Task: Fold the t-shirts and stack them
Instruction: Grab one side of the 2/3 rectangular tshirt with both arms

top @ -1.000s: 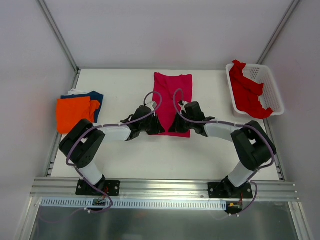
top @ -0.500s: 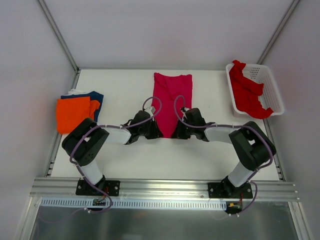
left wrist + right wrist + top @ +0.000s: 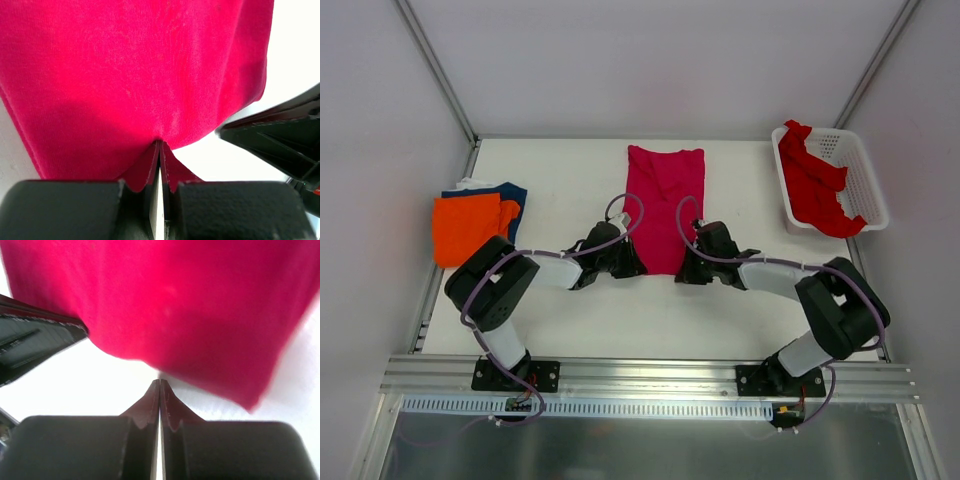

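Observation:
The magenta t-shirt [image 3: 665, 205] lies flat mid-table, folded into a long strip. It fills the upper part of the left wrist view [image 3: 140, 70] and the right wrist view [image 3: 190, 305]. My left gripper [image 3: 632, 264] is shut at the shirt's near left corner, and its tips [image 3: 160, 143] touch the hem with no cloth seen between them. My right gripper [image 3: 684, 272] is shut and empty on the bare table [image 3: 160, 382], just short of the near right corner. An orange shirt [image 3: 468, 226] lies folded on a navy one [image 3: 516, 194] at the left. A red shirt [image 3: 815, 188] lies crumpled in the basket.
The white lattice basket [image 3: 866, 172] stands at the back right corner. The two grippers lie close together at the shirt's near end; the right one shows in the left wrist view [image 3: 280, 140], the left one in the right wrist view [image 3: 30, 340].
The right gripper slid slightly toward the near edge along the magenta shirt. The right gripper then came off the hem and shifted right, covering the near right corner. The left has barely moved since half a second ago.

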`<state>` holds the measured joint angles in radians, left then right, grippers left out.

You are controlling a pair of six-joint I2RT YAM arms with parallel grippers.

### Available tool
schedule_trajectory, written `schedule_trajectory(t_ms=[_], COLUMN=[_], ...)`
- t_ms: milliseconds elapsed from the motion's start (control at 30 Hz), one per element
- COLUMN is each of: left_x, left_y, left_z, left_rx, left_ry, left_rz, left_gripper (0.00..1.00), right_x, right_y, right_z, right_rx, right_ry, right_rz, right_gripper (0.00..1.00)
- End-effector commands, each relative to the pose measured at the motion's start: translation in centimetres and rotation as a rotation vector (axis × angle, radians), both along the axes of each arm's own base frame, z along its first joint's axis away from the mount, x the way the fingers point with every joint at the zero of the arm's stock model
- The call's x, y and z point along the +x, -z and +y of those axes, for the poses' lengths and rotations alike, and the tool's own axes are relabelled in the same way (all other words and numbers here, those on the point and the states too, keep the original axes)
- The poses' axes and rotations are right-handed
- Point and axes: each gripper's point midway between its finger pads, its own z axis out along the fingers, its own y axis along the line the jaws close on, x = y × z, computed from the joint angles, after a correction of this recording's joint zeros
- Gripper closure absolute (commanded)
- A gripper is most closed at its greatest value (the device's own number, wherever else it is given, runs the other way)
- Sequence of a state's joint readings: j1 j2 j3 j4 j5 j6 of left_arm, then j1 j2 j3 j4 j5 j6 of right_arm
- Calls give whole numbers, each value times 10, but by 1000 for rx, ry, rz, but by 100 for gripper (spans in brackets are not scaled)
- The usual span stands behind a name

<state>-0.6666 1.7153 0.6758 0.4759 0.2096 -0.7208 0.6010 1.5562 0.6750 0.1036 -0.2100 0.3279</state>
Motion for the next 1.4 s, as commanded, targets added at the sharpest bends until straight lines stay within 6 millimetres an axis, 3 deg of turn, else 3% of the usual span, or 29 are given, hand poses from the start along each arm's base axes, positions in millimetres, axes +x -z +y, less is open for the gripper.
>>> schedule_trajectory(t_ms=[0,133,167,200,233,267,300,333,367,400,500,567,667,800,933,967,1233,1367], left_x=[-9,0,3,4,6,12,3,2,1,-3,-9,-15,-21,-25,-31,-30,-31,-31], left_y=[12,-12,-29,-27,-41,-44,-39,-46,-46,-44,-35,-21,-2,8,16,9,9,20], left_z=[17,39,43,62,70,87,103,111,120,125,131,127,114,95,90,80,74,67], left_rx=[77,150,147,223,233,298,363,383,417,438,463,470,439,308,193,127,-7,-19], left_ry=[-11,-80,-103,-167,-206,-279,-315,-346,-369,-370,-370,-343,-288,-226,-187,-157,-112,-90], left_rz=[8,-78,-116,-118,-146,-176,-140,-147,-151,-142,-117,-71,-16,-16,-11,-30,-32,7], left_gripper=[100,100,100,100,100,94,71,46,4,1,1,1,1,1,1,1,1,1], right_x=[-3,-6,-2,-6,-7,-7,-9,-9,-10,-12,-14,-16,-20,-23,-17,-21,-17,-17], right_y=[-15,-39,-43,-49,-52,-53,-58,-59,-59,-58,-55,-48,-33,-20,-24,-19,-20,-19], right_z=[-15,-44,-53,-58,-62,-66,-70,-74,-77,-79,-77,-69,-60,-50,-36,-38,-37,-34], right_rx=[-59,-161,-192,-196,-198,-207,-200,-210,-214,-215,-204,-171,-130,-57,101,112,189,198], right_ry=[18,65,97,105,117,134,148,167,176,178,177,162,157,147,154,157,184,179], right_rz=[-53,-116,-142,-155,-163,-172,-188,-196,-199,-201,-186,-163,-123,-77,-77,-66,-71,-63], right_gripper=[100,99,97,91,86,72,60,49,33,24,4,0,0,1,1,1,0,1])
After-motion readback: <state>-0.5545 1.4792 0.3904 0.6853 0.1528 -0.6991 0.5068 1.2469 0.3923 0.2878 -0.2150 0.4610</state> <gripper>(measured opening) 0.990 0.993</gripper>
